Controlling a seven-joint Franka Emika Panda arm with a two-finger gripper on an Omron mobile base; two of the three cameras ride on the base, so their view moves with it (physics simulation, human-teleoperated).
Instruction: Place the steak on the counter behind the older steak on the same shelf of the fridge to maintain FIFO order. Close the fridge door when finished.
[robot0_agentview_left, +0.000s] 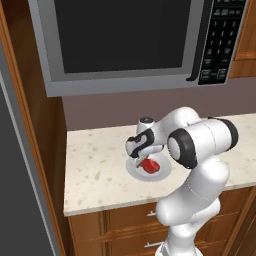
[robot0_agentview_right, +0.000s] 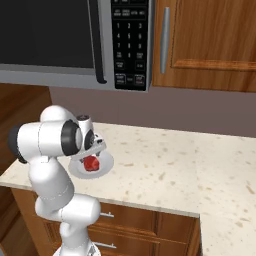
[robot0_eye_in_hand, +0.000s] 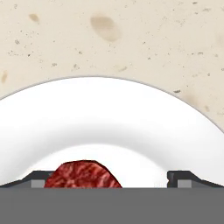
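The steak (robot0_agentview_left: 149, 165) (robot0_agentview_right: 91, 163) is a small red chunk lying on a white round plate (robot0_agentview_left: 162, 173) (robot0_agentview_right: 106, 161) on the beige counter (robot0_agentview_left: 95, 170) (robot0_agentview_right: 175, 165). My gripper (robot0_agentview_left: 144, 158) (robot0_agentview_right: 93, 155) hangs just above the plate, pointing down at the meat. In the hand view the steak (robot0_eye_in_hand: 83, 175) lies low between the two fingertips (robot0_eye_in_hand: 37, 178), nearer the left one, with the plate (robot0_eye_in_hand: 109, 118) beneath. The gripper (robot0_eye_in_hand: 111, 180) is open, its jaws wide apart and touching nothing. The older steak and the fridge shelf are out of view.
A microwave (robot0_agentview_left: 125, 40) (robot0_agentview_right: 75, 35) hangs above the counter. A tall grey fridge slab (robot0_agentview_left: 15, 190) rises at the far left beside a brown wooden panel. Wooden drawers (robot0_agentview_left: 125, 220) sit below the counter's front edge, and a wall cabinet (robot0_agentview_right: 210, 40) is up right.
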